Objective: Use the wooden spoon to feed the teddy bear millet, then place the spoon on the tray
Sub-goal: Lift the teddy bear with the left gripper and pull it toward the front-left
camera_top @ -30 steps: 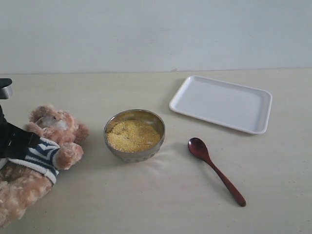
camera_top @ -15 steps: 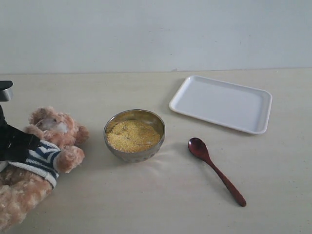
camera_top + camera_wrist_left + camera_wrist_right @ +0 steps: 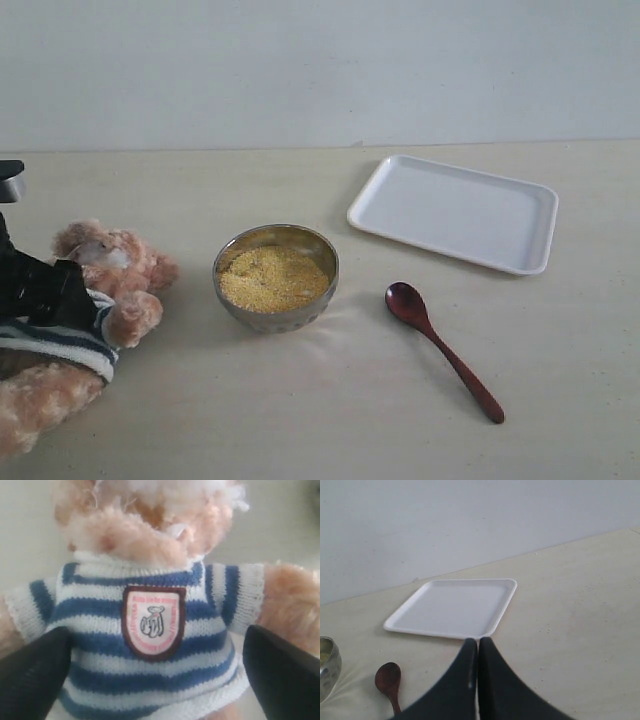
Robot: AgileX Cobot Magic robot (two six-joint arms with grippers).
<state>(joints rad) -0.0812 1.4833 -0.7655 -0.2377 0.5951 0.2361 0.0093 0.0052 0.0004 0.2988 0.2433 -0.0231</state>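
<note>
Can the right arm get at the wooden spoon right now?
Probably yes: the wooden spoon lies apart from bowl and tray, nothing blocking it; the shut right pincer must open first.

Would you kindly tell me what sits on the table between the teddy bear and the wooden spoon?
The metal bowl of millet sits between the teddy bear and the wooden spoon, as the exterior view shows.
</note>
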